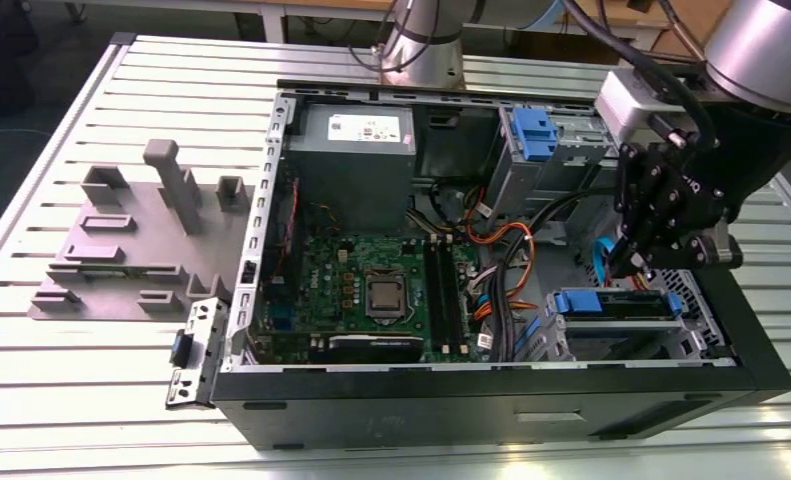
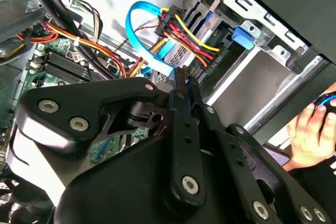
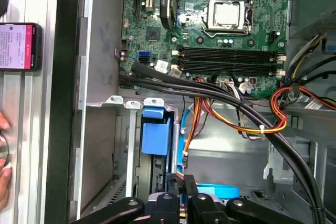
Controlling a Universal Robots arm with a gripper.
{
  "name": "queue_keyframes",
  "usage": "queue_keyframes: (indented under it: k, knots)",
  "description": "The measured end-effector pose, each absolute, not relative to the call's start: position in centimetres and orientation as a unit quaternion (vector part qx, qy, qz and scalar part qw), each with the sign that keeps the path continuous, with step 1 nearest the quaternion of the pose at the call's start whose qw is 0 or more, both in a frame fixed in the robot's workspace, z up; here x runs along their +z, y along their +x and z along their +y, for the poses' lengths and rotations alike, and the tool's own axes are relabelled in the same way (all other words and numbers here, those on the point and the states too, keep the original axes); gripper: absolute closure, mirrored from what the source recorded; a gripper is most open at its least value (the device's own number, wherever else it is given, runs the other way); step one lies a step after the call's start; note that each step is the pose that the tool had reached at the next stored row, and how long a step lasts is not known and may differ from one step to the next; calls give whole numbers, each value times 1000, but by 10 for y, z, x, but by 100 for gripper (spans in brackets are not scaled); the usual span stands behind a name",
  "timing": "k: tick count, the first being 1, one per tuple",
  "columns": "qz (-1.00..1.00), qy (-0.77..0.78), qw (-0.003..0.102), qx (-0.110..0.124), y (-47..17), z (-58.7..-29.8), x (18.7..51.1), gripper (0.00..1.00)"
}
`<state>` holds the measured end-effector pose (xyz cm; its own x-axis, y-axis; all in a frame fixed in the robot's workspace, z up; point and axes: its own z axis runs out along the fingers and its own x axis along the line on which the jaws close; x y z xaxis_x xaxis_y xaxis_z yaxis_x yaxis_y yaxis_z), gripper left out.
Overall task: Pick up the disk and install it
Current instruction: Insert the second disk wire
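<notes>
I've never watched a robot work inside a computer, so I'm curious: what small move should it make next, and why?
Probably a short, straight lift upward. The end effector has its fingers closed with nothing between them, and what looks like the disk in its blue carrier already sits in the drive bay just below. Power cables crowd close by, so sideways motion could snag them.

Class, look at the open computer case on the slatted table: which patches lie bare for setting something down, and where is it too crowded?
Bare: the slatted table in front of the grey fixture, and behind it. Crowded: inside the computer case, where cables crowd between the motherboard and the drive bays, under the tool.
</notes>
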<state>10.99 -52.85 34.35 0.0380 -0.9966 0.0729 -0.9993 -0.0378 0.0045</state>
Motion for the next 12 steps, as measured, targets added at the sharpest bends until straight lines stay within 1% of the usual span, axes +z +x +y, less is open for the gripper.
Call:
queue_keyframes:
  k: [12]
  knots:
    - [-693,720,27,25,110,-538,343,84]
